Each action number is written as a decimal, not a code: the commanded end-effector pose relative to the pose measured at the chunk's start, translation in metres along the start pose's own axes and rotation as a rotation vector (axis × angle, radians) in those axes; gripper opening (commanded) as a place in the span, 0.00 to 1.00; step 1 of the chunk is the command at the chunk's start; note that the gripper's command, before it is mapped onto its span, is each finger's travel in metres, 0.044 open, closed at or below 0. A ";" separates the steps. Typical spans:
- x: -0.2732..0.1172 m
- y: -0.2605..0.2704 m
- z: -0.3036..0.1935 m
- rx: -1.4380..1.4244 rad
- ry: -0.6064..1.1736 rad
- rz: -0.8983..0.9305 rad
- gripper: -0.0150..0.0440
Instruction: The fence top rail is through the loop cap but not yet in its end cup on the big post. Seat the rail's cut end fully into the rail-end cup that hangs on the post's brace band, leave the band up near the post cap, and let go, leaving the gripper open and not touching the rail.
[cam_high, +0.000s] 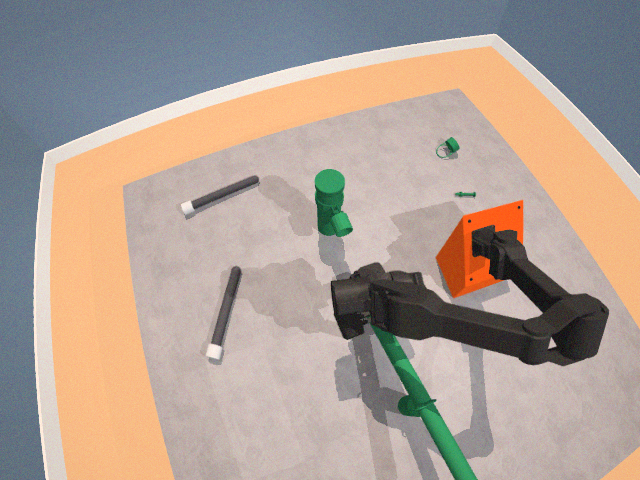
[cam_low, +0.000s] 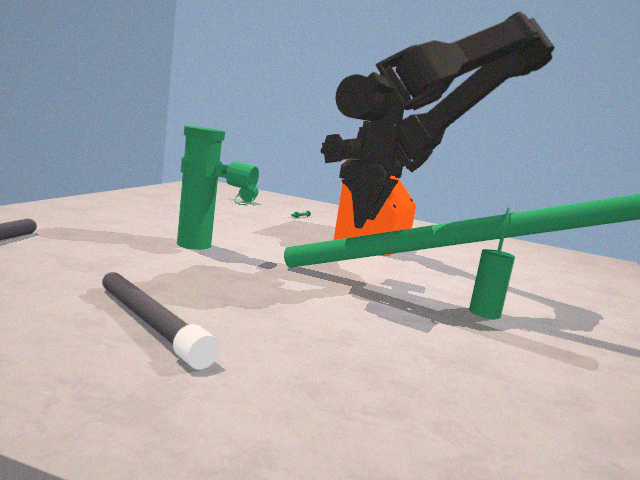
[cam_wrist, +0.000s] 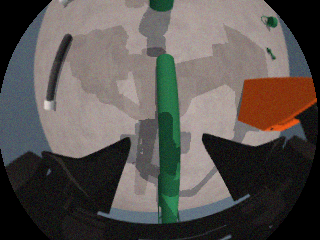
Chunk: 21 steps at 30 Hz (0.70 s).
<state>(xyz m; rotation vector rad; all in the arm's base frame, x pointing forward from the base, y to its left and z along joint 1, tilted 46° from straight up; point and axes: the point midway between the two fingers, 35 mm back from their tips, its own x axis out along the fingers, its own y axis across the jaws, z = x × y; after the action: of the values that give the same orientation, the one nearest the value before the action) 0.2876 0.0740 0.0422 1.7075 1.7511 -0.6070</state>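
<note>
The green rail (cam_high: 408, 376) (cam_low: 413, 240) (cam_wrist: 167, 95) runs through the loop above the short post (cam_low: 491, 289). It slopes down to its free cut end, which is outside the rail-end cup (cam_high: 341, 224) (cam_low: 241, 174), lower and some way off. The cup hangs on the brace band of the big post (cam_high: 325, 219) (cam_low: 196, 217) (cam_wrist: 161, 5), and the band is up near the post cap (cam_high: 329, 180) (cam_low: 204, 133). My gripper (cam_low: 363, 222) (cam_wrist: 167, 139) is open and empty just above the rail, its fingers pointing down, one to either side of the rail in the wrist view. The top view hides the fingertips behind the wrist.
Two dark rods with white ends lie left of the post, the nearer rod (cam_high: 226, 310) (cam_low: 144, 310) (cam_wrist: 59, 70) and the farther rod (cam_high: 224, 192). An orange wedge (cam_high: 450, 255) (cam_wrist: 275, 102) stands right. Beyond it lie a small bolt (cam_high: 465, 194) (cam_low: 301, 213) and a loop cap (cam_high: 452, 144).
</note>
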 end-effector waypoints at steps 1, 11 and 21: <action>0.005 -0.002 0.000 0.011 0.006 -0.004 1.00; 0.020 -0.001 0.001 0.011 0.005 -0.004 1.00; 0.037 -0.001 0.001 0.010 0.005 -0.004 1.00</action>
<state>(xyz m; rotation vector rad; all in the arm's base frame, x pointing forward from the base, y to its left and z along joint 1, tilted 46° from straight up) 0.2902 0.0951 0.0208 1.7082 1.7470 -0.6068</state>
